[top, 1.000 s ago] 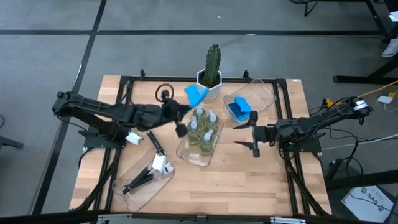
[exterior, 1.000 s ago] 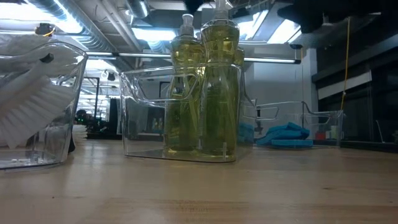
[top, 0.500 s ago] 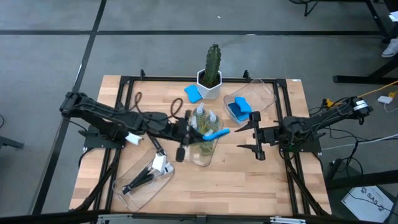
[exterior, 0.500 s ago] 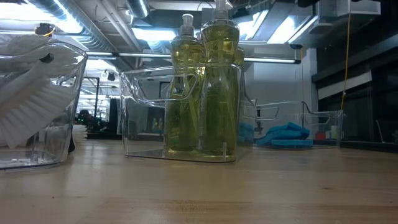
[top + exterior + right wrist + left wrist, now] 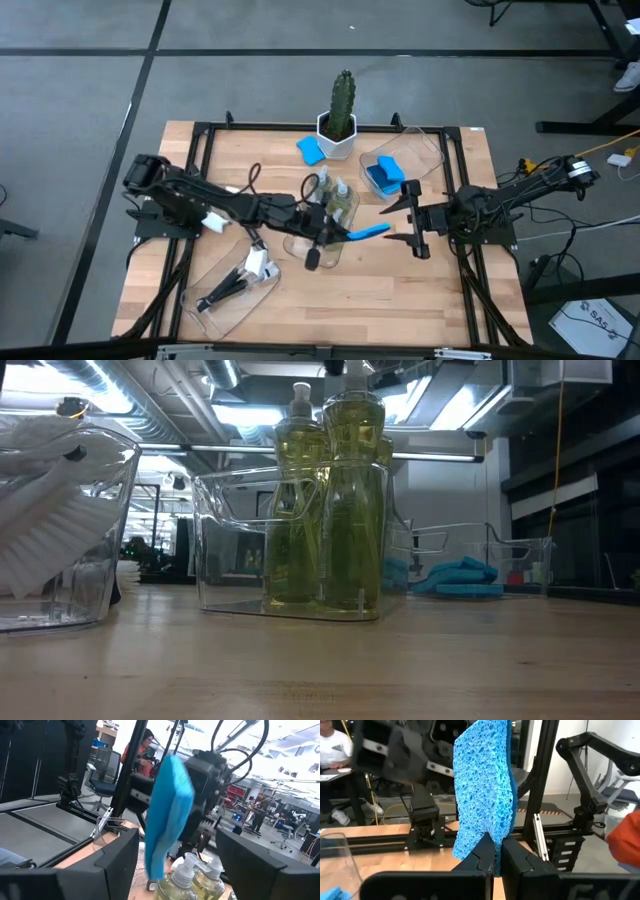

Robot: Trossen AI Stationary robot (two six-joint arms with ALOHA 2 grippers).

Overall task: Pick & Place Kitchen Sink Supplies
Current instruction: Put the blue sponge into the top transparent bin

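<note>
My left gripper (image 5: 343,234) is shut on a bright blue sponge (image 5: 367,232) above the table's middle, just right of a clear tray (image 5: 318,252) holding bottles of yellow-green liquid (image 5: 327,198). My right gripper (image 5: 412,217) is open, a short way right of the sponge, its fingers facing it. In the right wrist view the sponge (image 5: 170,815) hangs ahead between the open fingers without touching them. A second sponge (image 5: 312,150) lies flat by the cactus pot; a third (image 5: 383,173) lies in the right-hand tray. Black-handled brushes (image 5: 238,280) lie in the near-left tray. My left gripper pinches the sponge's end (image 5: 490,840) between its two fingers (image 5: 482,852). The fingers come level from the table's left. The sponge stands on edge, lifted clear, and sticks out past the fingertips toward my right gripper.
A green cactus in a white pot (image 5: 340,110) stands at the far edge. A clear tray (image 5: 405,160) sits far right. In the low view the bottles (image 5: 330,510) fill the middle and a white brush head (image 5: 40,520) shows at left. Bare wood lies along the near edge (image 5: 380,300).
My left gripper has carried the sponge from beside the cactus, over the bottles, toward the table's right and near edge, ending close to my right gripper. The sponge has stayed in its shut fingers throughout. My right gripper has shifted slightly toward the near edge and stayed open.
</note>
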